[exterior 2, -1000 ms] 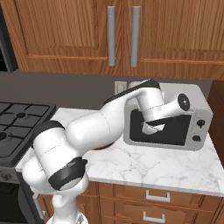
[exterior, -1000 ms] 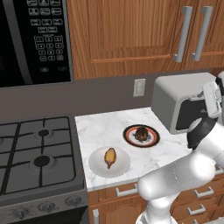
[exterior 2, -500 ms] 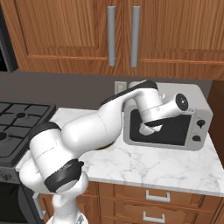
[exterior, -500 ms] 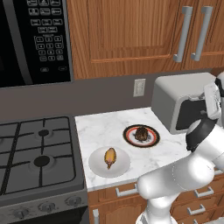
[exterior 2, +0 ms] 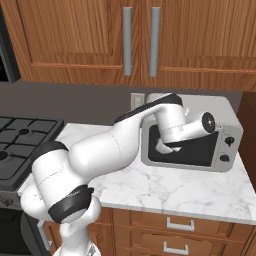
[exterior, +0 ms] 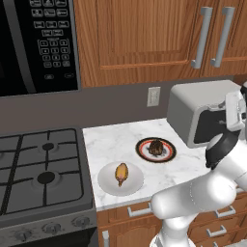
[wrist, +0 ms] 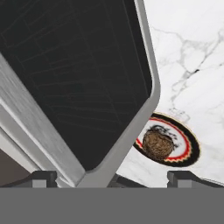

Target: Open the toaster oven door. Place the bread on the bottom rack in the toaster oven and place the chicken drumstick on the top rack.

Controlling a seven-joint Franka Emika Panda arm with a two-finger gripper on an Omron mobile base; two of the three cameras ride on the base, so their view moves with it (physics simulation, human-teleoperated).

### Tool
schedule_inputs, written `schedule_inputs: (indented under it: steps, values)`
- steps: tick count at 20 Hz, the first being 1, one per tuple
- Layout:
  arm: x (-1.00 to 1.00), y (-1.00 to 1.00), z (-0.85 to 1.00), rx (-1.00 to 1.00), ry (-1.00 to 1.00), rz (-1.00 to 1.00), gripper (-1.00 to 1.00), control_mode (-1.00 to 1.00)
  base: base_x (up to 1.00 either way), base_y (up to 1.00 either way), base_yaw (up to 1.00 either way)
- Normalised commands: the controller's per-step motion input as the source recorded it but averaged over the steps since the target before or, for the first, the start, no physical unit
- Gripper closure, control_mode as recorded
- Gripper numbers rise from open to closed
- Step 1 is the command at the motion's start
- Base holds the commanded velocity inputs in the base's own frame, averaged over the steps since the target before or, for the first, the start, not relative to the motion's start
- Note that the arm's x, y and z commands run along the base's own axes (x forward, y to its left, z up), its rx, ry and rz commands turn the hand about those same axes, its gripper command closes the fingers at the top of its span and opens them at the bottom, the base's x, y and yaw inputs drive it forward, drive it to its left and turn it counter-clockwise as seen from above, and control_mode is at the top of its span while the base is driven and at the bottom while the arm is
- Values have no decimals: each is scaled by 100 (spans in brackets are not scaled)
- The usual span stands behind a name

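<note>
Silver toaster oven on the counter, door seemingly shut; bread and drumstick on separate plates.

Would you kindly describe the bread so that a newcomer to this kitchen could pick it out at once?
Start at the marble counter between the gas stove and the toaster oven. Two plates lie there; the bread sits on the one nearer the oven, the dark plate with a red ring. It is a dark brown lump, unlike the golden-orange chicken drumstick on the plain white plate.
</note>
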Motion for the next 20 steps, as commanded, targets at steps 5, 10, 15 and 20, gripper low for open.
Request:
schedule_inputs:
  steps: [5,10,15,20]
  values:
    - [5,8,0,1,0,-2,-100,-100,0,0,0]
    - [15,2,-1,0,0,0,-100,-100,0,0,0]
    - [7,0,-10,0,1,0,-100,-100,0,0,0]
    - [-3,0,-27,0,7,0,-100,-100,0,0,0]
